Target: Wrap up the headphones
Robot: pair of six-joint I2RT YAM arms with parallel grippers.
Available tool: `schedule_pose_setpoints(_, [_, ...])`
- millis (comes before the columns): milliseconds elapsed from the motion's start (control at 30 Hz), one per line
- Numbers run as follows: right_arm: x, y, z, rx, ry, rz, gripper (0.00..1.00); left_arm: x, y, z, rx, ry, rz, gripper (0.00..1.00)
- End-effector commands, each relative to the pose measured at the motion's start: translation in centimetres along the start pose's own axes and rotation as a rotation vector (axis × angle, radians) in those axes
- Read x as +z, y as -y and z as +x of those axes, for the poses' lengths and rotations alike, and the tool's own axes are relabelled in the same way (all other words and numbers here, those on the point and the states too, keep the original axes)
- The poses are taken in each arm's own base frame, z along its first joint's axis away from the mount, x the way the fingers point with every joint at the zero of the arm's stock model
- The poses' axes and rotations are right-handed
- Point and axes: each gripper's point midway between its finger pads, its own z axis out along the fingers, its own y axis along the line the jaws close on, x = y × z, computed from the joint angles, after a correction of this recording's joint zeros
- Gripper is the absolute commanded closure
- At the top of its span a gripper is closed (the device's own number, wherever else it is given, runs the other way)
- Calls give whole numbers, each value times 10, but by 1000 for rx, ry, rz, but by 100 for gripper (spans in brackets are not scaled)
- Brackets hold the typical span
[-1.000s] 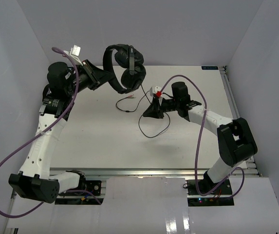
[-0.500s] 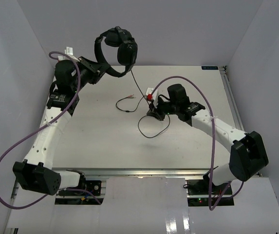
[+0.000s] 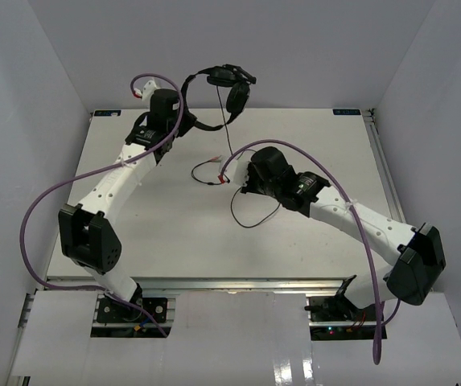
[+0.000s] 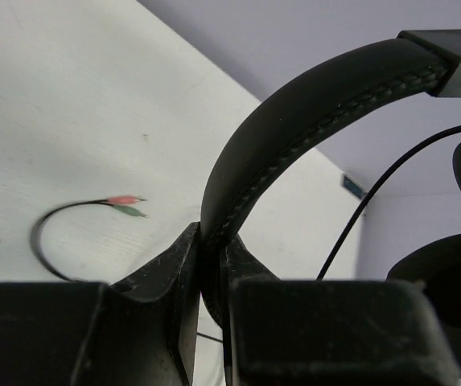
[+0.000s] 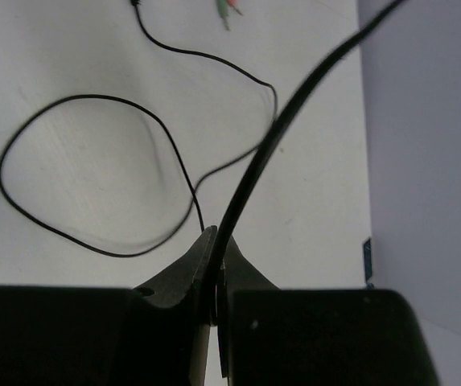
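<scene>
Firmly clamped on the headband, the left claw holds the one pair of headphones above the table, both earcups out past its fingertips. The right claw is pinched shut on the single cord, which loops once ahead of it, with two plugs lying farther out.

The headphones hang over the desk's far edge in the left claw. Their cord drops to the right claw, slack seemingly looped nearer.
</scene>
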Motion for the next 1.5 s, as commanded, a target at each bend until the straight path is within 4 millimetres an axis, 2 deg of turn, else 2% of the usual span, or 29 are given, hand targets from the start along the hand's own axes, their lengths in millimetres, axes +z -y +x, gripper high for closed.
schedule_pose_setpoints(0, [-36, 65, -4, -58, -52, 229, 92, 11, -37, 2, 192, 58, -134, 100])
schedule_pose_setpoints(100, [-46, 86, -15, -44, -30, 278, 92, 21, -56, 39, 265, -26, -155, 100])
schedule_pose_setpoints(200, [-54, 106, -18, -9, -11, 318, 92, 19, -56, 61, 319, -66, -112, 100])
schedule_pose_setpoints(267, [-63, 121, -20, 15, 14, 345, 92, 9, -49, 79, 380, -108, -35, 100])
schedule_pose_setpoints(333, [-66, 123, -19, 30, 34, 334, 92, 1, -45, 86, 415, -113, -4, 100])
schedule_pose_setpoints(367, [-65, 121, -22, 31, 53, 318, 92, -1, -45, 90, 422, -118, 1, 100])
schedule_pose_setpoints(467, [-54, 88, -24, 21, 94, 161, 92, -9, -48, 89, 377, -105, -6, 100])
schedule_pose_setpoints(567, [-51, 57, -22, -10, 129, 37, 92, -15, -33, 78, 307, -81, 25, 100])
schedule_pose_setpoints(700, [-61, 41, -23, -43, 164, -31, 92, -16, -17, 65, 226, -76, 21, 100])
schedule_pose_setpoints(767, [-66, 29, -22, -61, 184, -80, 92, -10, -16, 56, 139, -67, -3, 100])
schedule_pose_setpoints(933, [-75, 10, -20, -97, 223, -146, 92, 2, -12, 40, 56, -20, -39, 100])
schedule_pose_setpoints(1067, [-76, 2, -24, -103, 242, -184, 92, 21, 0, 42, -38, -25, -48, 100])
schedule_pose_setpoints(1267, [-75, 13, -31, -101, 238, -149, 92, 50, 6, 69, -119, -95, -68, 100])
schedule_pose_setpoints(1367, [-72, 4, -29, -104, 237, -176, 92, 59, 6, 78, -156, -120, -75, 100])
schedule_pose_setpoints(1467, [-65, -14, -21, -112, 221, -218, 92, 61, 13, 83, -183, -147, -59, 100])
